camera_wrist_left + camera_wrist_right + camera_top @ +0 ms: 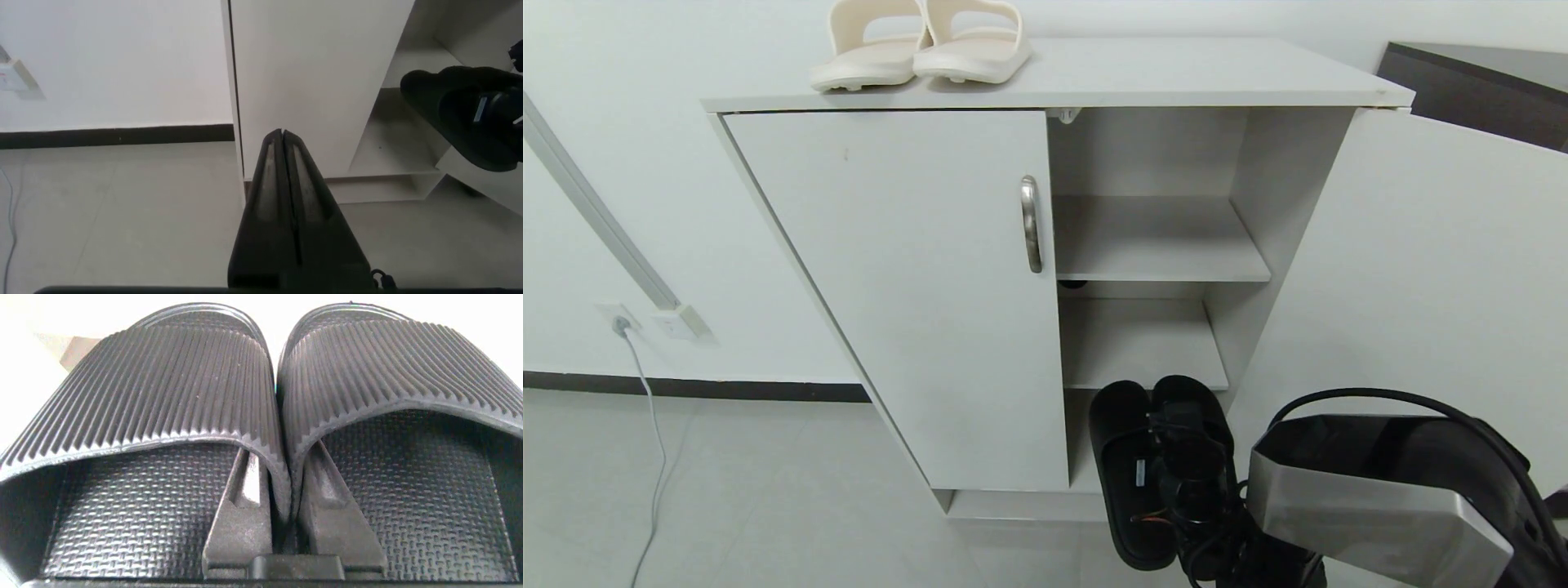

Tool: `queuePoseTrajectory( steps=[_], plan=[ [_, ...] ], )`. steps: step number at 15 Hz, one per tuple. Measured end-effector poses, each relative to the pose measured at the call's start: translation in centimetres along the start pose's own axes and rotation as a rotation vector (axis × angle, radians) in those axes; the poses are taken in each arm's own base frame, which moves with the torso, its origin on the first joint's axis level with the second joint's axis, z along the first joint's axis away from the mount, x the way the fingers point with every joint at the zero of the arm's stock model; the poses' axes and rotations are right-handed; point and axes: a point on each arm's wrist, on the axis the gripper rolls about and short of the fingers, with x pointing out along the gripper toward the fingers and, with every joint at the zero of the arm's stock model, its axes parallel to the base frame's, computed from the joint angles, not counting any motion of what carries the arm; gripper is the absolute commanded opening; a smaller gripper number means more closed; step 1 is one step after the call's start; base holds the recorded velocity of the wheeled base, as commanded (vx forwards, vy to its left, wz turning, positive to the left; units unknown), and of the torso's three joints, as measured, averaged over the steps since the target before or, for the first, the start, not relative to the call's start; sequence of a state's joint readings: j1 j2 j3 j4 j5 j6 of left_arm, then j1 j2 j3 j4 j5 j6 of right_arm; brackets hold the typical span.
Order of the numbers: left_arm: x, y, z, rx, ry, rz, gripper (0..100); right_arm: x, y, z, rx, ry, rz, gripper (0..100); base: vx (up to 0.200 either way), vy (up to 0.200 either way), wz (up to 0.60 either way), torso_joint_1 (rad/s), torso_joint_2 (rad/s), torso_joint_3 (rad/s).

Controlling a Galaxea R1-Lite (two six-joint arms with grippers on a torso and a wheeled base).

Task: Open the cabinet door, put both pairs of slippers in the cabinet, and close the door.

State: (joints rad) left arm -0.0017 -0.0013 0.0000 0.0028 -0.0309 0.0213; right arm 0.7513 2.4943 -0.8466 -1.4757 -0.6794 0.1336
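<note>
Seemingly midway through the job: at far left the left claw (pixel 282 139) hangs low over the floor (pixel 122 220), facing the lower left corner of the cabinet (pixel 384 189). It is pressed together and grips nothing, apparently parked out of the way while the other arm works. Above, the beige slippers (pixel 923 49) sit side by side on the left half of the cabinet top, heels near its front edge and toes to the wall, likely waiting their turn. Below them the left door (pixel 890 310) is shut, its handle (pixel 1031 224) at the inner edge; the open right half looks roomy enough on its own. Right of the handle the compartment stands open, showing an upper shelf (pixel 1160 245) and a middle shelf (pixel 1135 347). The black slippers (pixel 1131 465) hang at the mouth of the bottom bay, footbeds up, toes just under the middle shelf's front edge. The right claw (pixel 286 510) pinches the two adjoining strap edges together from inside the slippers, so a single grip carries the pair as one. At far right the right door (pixel 1421 269) is swung wide, giving the arm room to reach in. Closing it probably comes last.
</note>
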Motion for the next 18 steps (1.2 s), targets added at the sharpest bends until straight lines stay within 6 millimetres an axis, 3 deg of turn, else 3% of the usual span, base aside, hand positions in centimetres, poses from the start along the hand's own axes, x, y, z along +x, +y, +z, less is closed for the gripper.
queuePoseTrajectory(
  steps=[2,11,18],
  plan=[
    [0.0,0.0,0.0,0.000,0.000,0.000,0,0.0,0.0,-0.1,-0.002,0.002,-0.001,0,0.000,0.000,0.00,0.000,0.00,0.000],
    [0.0,0.0,0.0,0.000,0.001,0.000,0,0.4,-0.2,-0.7,-0.006,0.009,-0.010,0,0.200,0.000,0.00,0.001,0.00,0.003],
    [0.0,0.0,0.0,0.000,0.000,0.000,0,1.1,-0.2,-0.2,0.004,-0.004,-0.018,0,0.000,0.000,0.00,0.000,0.00,0.000]
  ],
)
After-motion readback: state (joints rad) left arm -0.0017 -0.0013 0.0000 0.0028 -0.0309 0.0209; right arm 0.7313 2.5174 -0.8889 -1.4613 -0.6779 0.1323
